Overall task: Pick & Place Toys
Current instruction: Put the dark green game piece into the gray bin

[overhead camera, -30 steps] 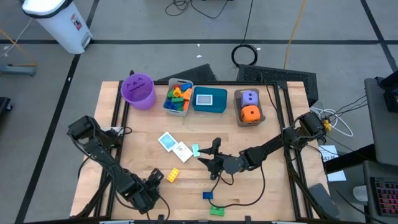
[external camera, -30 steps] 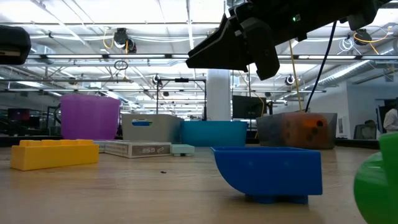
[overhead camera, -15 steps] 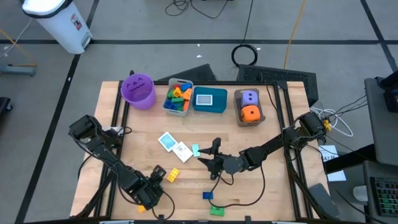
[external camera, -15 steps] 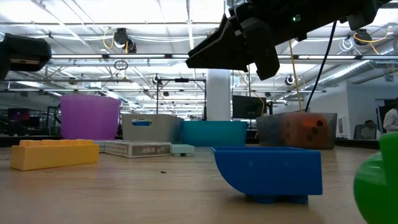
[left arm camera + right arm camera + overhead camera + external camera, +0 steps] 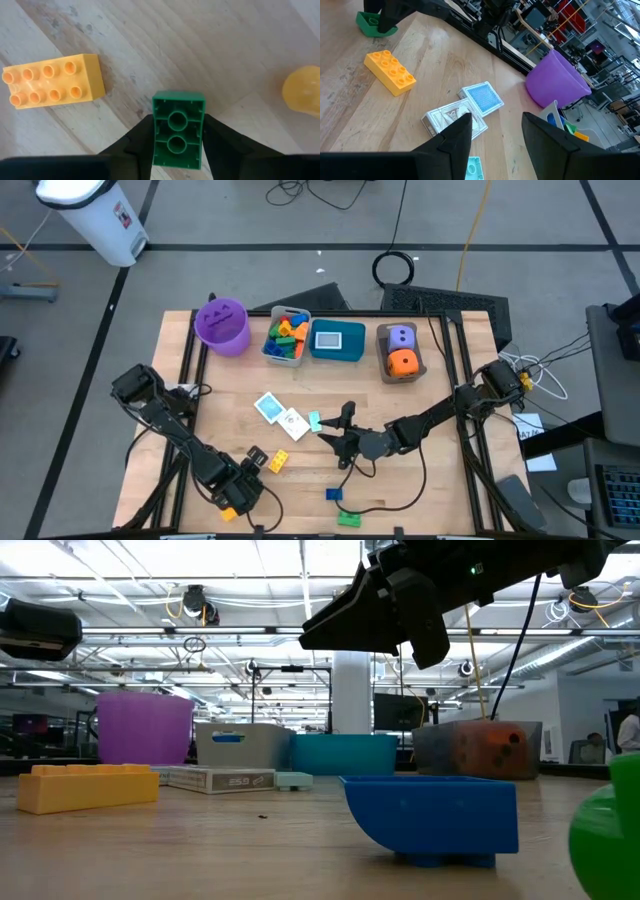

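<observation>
My left gripper [image 5: 177,131] is near the table's front left [image 5: 250,463], shut on a green brick [image 5: 178,127]. The brick also shows in the right wrist view [image 5: 372,22]. A yellow brick [image 5: 278,461] lies on the table just beyond it. My right gripper [image 5: 336,427] hangs open and empty over the table's middle. Below and ahead of it are a small teal piece [image 5: 314,421] and two cards [image 5: 481,96] [image 5: 454,117]. A blue brick [image 5: 334,495] and a green piece [image 5: 348,518] lie near the front edge. My left gripper pinches the green brick by its two long sides [image 5: 156,142] between its two fingers. The brick's hollow underside faces the wrist camera, and its far end sticks out past the fingertips. It sits low over the table; I cannot tell whether it touches the wood.
Along the far edge stand a purple bucket [image 5: 221,326], a grey bin [image 5: 286,352] of bricks, a teal bin [image 5: 337,352] and a brown bin [image 5: 383,365] with a purple and an orange die. An orange-yellow rounded piece [image 5: 228,513] lies beside my left arm.
My left arm has shifted a little near the front edge with the green brick, and the orange-yellow piece beside it has come into view. My right gripper has kept still.
</observation>
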`<move>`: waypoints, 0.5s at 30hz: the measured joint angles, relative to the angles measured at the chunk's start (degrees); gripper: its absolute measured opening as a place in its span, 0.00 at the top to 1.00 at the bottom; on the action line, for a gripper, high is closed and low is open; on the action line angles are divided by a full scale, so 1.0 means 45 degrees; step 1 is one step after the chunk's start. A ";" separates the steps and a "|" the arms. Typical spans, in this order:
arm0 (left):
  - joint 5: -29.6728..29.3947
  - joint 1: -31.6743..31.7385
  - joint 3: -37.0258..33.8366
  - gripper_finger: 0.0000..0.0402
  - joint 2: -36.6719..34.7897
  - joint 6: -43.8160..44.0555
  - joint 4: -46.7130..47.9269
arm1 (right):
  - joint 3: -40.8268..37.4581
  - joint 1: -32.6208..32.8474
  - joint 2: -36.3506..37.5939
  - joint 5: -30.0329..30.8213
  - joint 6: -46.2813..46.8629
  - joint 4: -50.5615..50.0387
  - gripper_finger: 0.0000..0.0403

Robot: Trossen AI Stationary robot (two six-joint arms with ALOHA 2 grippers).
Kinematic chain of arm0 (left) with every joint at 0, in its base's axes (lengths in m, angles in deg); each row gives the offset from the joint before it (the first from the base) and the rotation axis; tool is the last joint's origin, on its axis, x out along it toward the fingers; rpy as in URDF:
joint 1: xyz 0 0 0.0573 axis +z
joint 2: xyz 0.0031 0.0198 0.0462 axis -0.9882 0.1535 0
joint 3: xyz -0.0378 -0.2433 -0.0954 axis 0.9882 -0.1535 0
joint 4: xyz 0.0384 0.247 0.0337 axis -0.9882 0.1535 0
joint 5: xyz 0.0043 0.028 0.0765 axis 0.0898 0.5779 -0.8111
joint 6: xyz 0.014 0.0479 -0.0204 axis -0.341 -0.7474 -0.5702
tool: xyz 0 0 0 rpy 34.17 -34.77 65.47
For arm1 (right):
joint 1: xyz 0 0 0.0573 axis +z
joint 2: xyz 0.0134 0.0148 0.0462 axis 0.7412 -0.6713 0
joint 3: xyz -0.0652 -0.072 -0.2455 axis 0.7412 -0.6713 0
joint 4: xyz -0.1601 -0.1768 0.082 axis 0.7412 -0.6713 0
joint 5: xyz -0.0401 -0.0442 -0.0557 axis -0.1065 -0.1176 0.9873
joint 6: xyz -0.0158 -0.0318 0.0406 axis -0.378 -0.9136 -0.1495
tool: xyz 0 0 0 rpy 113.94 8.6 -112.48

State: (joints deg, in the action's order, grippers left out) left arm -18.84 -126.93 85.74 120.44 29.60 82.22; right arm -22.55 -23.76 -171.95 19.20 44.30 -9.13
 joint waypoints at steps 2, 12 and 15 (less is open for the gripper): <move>-0.0151 0.0014 0.0000 0.61 0.0005 0.0000 0.0008 | 0.0000 0.0000 0.0000 0.0000 -0.0010 0.0000 0.59; -0.1512 0.0874 -0.0010 0.66 -0.1055 -0.0464 0.0084 | 0.0000 0.0000 0.0000 0.0000 -0.0019 0.0000 0.59; -0.2478 0.1369 -0.0010 0.66 -0.1840 -0.0789 0.0574 | 0.0000 0.0000 0.0000 0.0000 -0.0019 0.0000 0.59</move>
State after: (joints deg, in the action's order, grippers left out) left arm -29.99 -120.77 85.70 112.16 26.04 84.80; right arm -22.55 -23.76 -171.95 19.20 44.21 -9.13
